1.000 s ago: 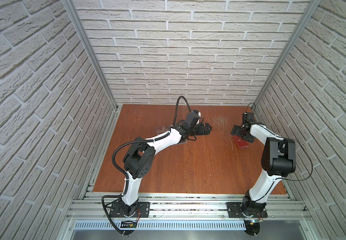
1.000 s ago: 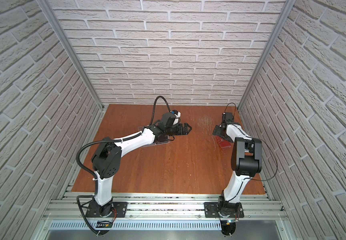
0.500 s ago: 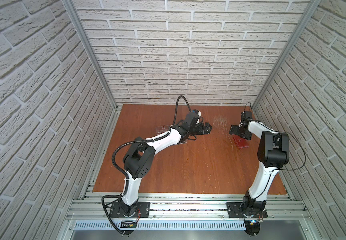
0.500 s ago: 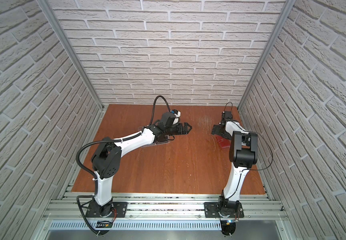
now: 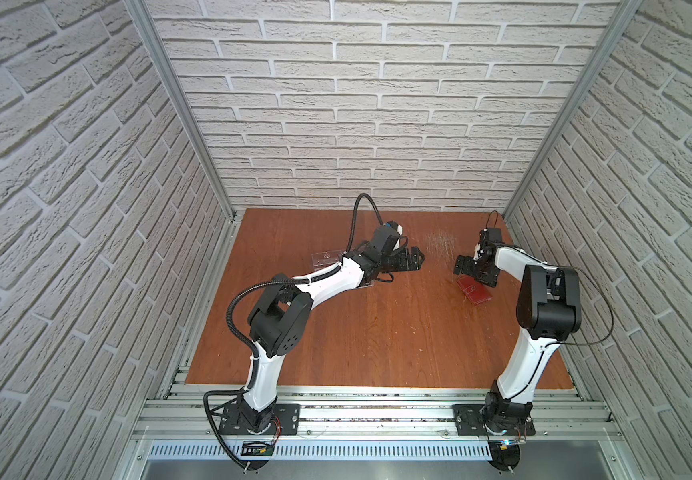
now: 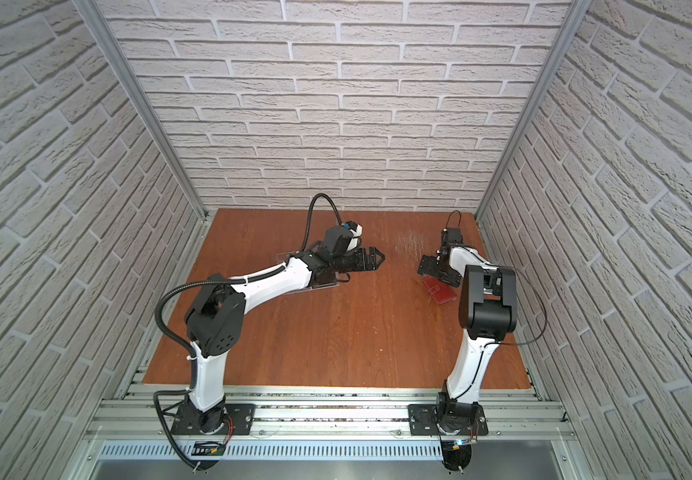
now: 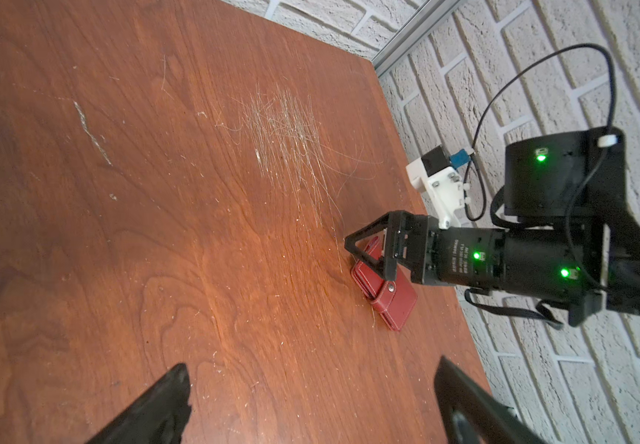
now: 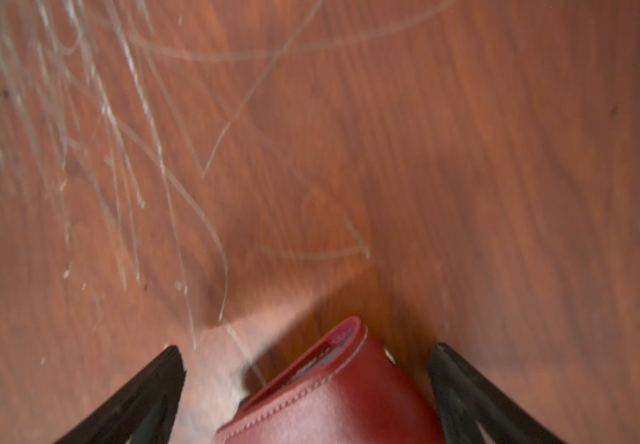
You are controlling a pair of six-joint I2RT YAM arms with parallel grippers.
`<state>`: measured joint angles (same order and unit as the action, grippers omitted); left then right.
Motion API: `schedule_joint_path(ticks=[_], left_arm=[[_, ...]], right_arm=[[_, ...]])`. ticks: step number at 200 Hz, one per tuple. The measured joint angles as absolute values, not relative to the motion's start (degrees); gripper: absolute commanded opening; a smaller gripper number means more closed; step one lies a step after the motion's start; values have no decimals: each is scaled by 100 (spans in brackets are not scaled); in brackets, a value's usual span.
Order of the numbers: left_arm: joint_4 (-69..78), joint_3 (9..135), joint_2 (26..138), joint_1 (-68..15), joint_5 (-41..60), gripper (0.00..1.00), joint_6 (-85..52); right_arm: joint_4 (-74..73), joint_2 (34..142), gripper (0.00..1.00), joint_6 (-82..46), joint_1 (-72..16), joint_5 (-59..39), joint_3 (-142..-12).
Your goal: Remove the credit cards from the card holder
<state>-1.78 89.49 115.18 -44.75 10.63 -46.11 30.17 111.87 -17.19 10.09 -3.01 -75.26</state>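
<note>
The red card holder (image 5: 474,289) (image 6: 439,291) is being seen lying flat on the brown wooden table (image 5: 377,332), about midway between front and back on the right side in both top views, well clear of the back brick wall. It is being kept shut by a little red strap (image 7: 388,287) with a shiny snap. The right gripper (image 5: 476,272) (image 6: 439,271) is being held low over the back end of the card holder (image 7: 387,303), with its jaws being held wide apart. In the right wrist view, the card holder (image 8: 341,399) is being shown between the two black fingers (image 8: 149,392), closer to one of them; whether it is being touched cannot be told. A thin pale edge is being shown at the side of the holder, but the credit cards cannot be made out. The left gripper (image 5: 418,262) (image 6: 378,260) (image 7: 312,369) is being held out over the middle of the table, well apart from the card holder, with its jaws also being held wide apart and nothing between them. A clear plastic tray (image 5: 326,258) is being partly hidden under the left arm. A patch of pale scratches (image 7: 287,130) is being seen on the wood between the two grippers.
</note>
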Motion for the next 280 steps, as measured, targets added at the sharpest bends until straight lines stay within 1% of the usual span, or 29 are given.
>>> schedule_joint_path(ticks=[46, 100, 124, 152, 168, 199, 220, 236, 280], left_arm=[[-176, 8873, 11502, -4613, 1031, 98, -4628], [-196, 8372, 11266, -4733, 880, 98, -4727], [-204, 8079, 10965, -4818, 714, 98, -4779], [-215, 7896, 10608, -5013, 464, 98, -4781], [-174, 7889, 10510, -5153, 338, 98, -4790], [-134, 7887, 10501, -5330, 211, 98, -4930], [-91, 7887, 10508, -5371, 211, 98, -5037], [-54, 7881, 10516, -5371, 196, 98, -5100], [27, 7697, 10516, -5369, 158, 98, -5111]], right_arm=[[3225, 10359, 100, -1979, 572, -478, -6851], [3251, 9413, 100, -2235, 21, -801, -6233], [3382, 8978, 100, -2233, 102, -753, -6001], [3531, 8488, 100, -2241, 519, -624, -5902], [3540, 8517, 100, -2244, 738, -596, -5911], [3509, 8969, 99, -2320, 998, -617, -5913], [3435, 9233, 97, -2364, 1035, -731, -5913], [3365, 9384, 97, -2377, 1035, -812, -5913], [3249, 9522, 95, -2379, 1000, -965, -5913]])
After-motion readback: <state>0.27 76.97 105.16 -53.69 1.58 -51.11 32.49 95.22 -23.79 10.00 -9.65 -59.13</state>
